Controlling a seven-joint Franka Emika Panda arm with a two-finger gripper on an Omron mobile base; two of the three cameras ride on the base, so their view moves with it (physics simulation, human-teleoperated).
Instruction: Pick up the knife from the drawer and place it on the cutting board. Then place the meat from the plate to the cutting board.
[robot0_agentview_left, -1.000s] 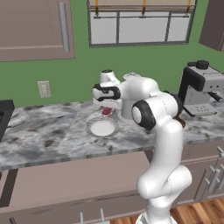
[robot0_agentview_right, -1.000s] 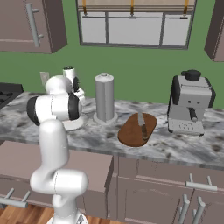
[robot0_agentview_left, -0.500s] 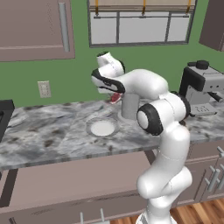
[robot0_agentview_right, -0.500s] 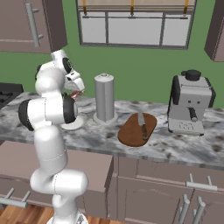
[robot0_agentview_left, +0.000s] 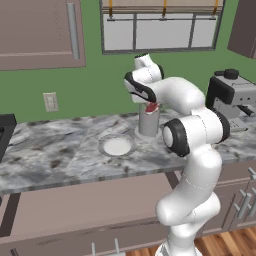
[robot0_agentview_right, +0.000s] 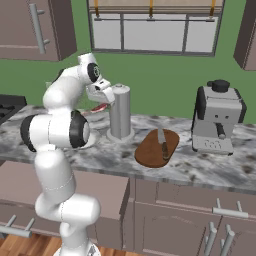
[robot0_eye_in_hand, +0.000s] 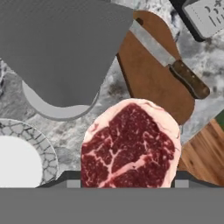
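**Meat held in the air beside the canister; knife on the board**

We see the gripper (robot0_agentview_left: 151, 106) raised above the table (robot0_agentview_left: 60, 150), close to the tall grey canister (robot0_agentview_right: 120, 111). Its jaws stand partly closed and pinch the meat (robot0_eye_in_hand: 130, 146). In the hand view the fingertips show as small grey pads on either side of the slab, at the bottom. In the left base view a red patch of meat shows just below the hand, in front of the canister's upper part. In the right base view it shows as a red sliver to the left of the canister.

The meat hangs clear of the table. Its flat marbled face is turned toward the hand camera. It looks roughly as wide as it is tall, so we cannot name a long axis.

The plate (robot0_agentview_left: 116, 146) lies bare on the table, to the left of the canister in the left base view, and apart from the meat.

The cutting board (robot0_agentview_right: 157, 148) lies between the canister and the coffee machine (robot0_agentview_right: 217, 117). The knife (robot0_agentview_right: 162, 142) lies flat on the board. Its long axis runs at a slant to the board's length, with the handle toward the front edge of the table and the blade toward the wall.
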